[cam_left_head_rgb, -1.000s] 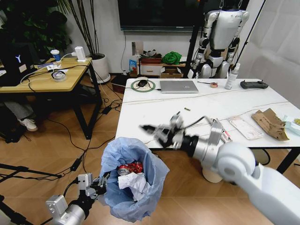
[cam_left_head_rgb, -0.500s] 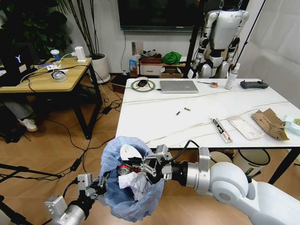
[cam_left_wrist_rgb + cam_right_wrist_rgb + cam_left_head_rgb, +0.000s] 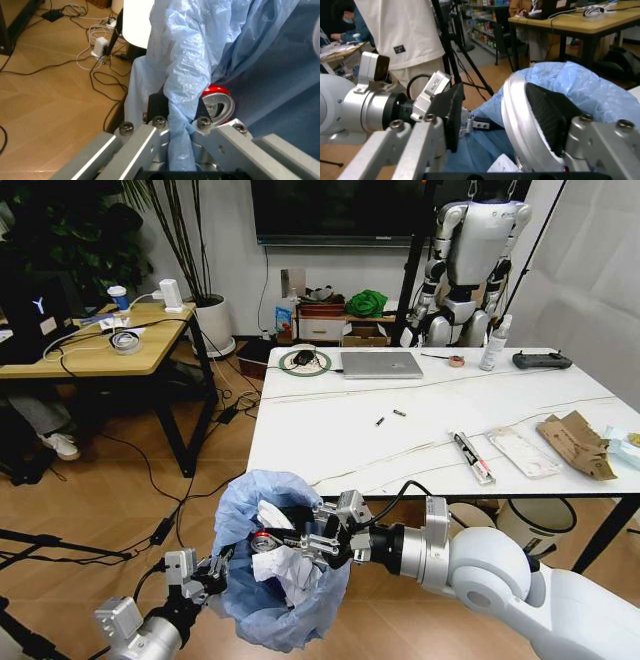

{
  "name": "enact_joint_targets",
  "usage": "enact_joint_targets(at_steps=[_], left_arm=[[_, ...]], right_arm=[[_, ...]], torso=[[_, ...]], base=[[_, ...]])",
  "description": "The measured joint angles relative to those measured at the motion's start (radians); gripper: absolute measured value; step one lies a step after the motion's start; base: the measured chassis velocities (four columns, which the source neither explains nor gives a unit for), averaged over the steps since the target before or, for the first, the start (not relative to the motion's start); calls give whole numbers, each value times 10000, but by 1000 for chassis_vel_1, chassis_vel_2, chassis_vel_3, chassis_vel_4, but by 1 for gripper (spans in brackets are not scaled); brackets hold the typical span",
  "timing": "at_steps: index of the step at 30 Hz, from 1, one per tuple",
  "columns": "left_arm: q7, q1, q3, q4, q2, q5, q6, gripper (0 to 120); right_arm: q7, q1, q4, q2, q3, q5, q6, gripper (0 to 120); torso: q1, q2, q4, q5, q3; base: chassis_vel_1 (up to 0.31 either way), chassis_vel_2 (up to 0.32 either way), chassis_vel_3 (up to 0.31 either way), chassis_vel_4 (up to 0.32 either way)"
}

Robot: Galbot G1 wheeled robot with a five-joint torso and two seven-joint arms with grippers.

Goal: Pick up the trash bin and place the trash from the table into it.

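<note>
Right arm stretched out from the lower right, low and nearly level, forearm running below the front edge of the table (image 3: pixel 330 430), wrist turned toward the robot's left. Right gripper (image 3: pixel 290 539) over the open mouth of the trash bin (image 3: pixel 250 600), fingers apart; in the right wrist view a white curved piece (image 3: pixel 517 127) just beside one pad (image 3: pixel 550 116), whether gripped or only touching cannot be told. Left arm low at the bottom left corner of the head view, forearm pointing up and to the right. Left gripper (image 3: pixel 176 127) closed on the bunched light-blue bag at the bin's rim, holding the bin above the wooden floor, off the table's front left corner. Inside the bin: crushed red can (image 3: pixel 268 540) and crumpled white wrappers (image 3: pixel 290 572). On the table near its right edge: torn brown cardboard (image 3: pixel 578 442) and clear plastic packaging (image 3: pixel 524 451). Silver laptop (image 3: pixel 381 364) near the far edge
</note>
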Motion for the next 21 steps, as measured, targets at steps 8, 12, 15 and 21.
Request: enact_joint_targets(at_steps=[8, 12, 15, 21], left_arm=[[-11, 7, -61, -24, 23, 0, 1, 0], [-12, 24, -65, -32, 25, 0, 1, 0], [-8, 52, -73, 42, 20, 35, -1, 0], [-5, 36, -29, 103, -10, 47, -7, 0]], right_arm=[[40, -212, 10, 11, 78, -250, 2, 82], [252, -185, 15, 176, 340, -254, 31, 93], [994, 74, -129, 647, 1031, -131, -52, 99], [2861, 599, -1351, 1529, 2202, -330, -583, 100]], torso=[[0, 0, 0, 0, 0], [0, 0, -1, 0, 0], [-1, 1, 0, -1, 0], [0, 0, 2, 1, 0]], base=[[0, 0, 0, 0], [0, 0, 0, 0], [0, 0, 0, 0], [0, 0, 0, 0]])
